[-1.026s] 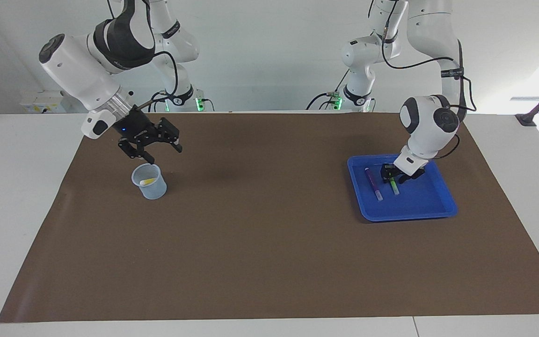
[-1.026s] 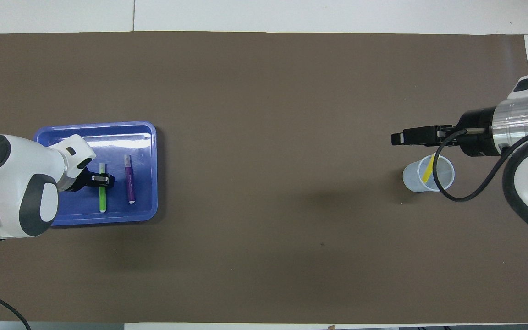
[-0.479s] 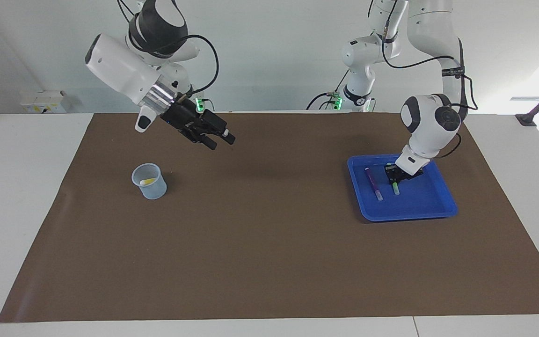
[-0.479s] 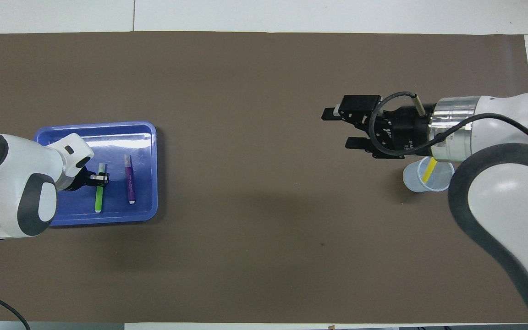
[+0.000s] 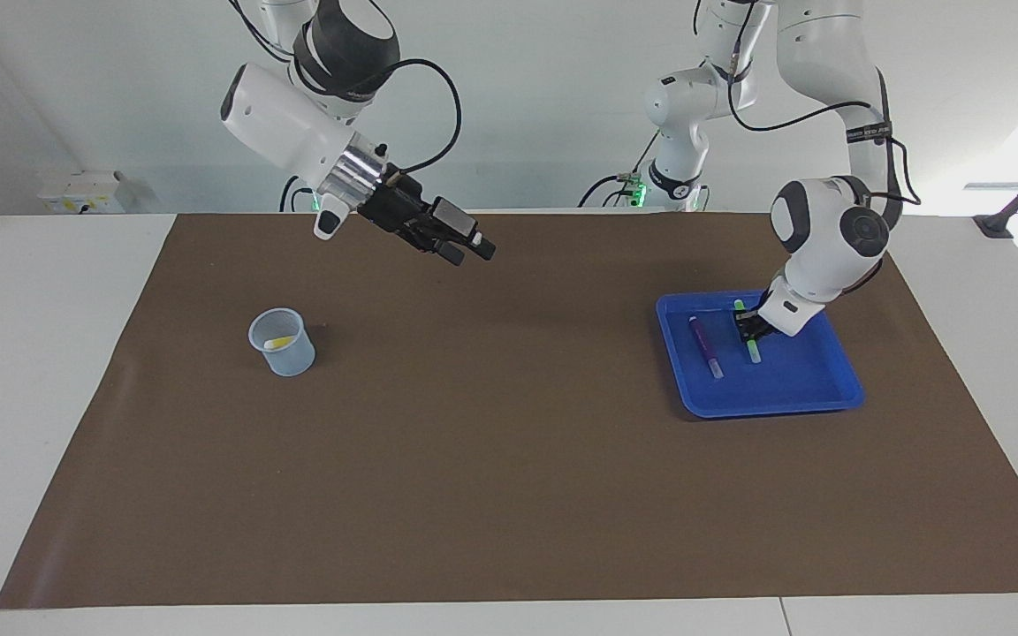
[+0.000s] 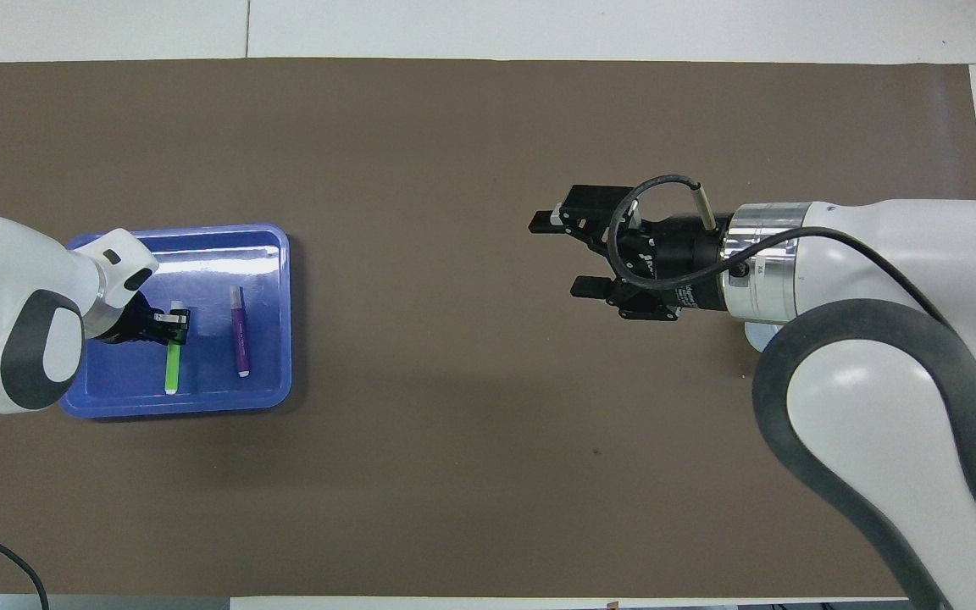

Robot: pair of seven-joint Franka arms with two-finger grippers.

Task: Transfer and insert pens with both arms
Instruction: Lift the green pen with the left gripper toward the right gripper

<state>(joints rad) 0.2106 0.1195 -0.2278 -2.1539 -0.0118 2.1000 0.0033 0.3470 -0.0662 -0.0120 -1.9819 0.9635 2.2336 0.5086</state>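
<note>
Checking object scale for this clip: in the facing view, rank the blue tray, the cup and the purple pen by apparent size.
1. blue tray
2. cup
3. purple pen: as long as the cup is tall, but much slimmer.

Two pens (image 5: 706, 346) in tray (image 5: 814, 393).

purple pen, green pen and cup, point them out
purple pen (image 5: 703, 345), facing view, middle of its barrel
green pen (image 6: 172, 368), overhead view, barrel below the fingers
cup (image 5: 288, 353), facing view, its outer wall

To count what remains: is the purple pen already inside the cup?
No. The purple pen lies in the blue tray; only the yellow pen is in the cup.
</note>
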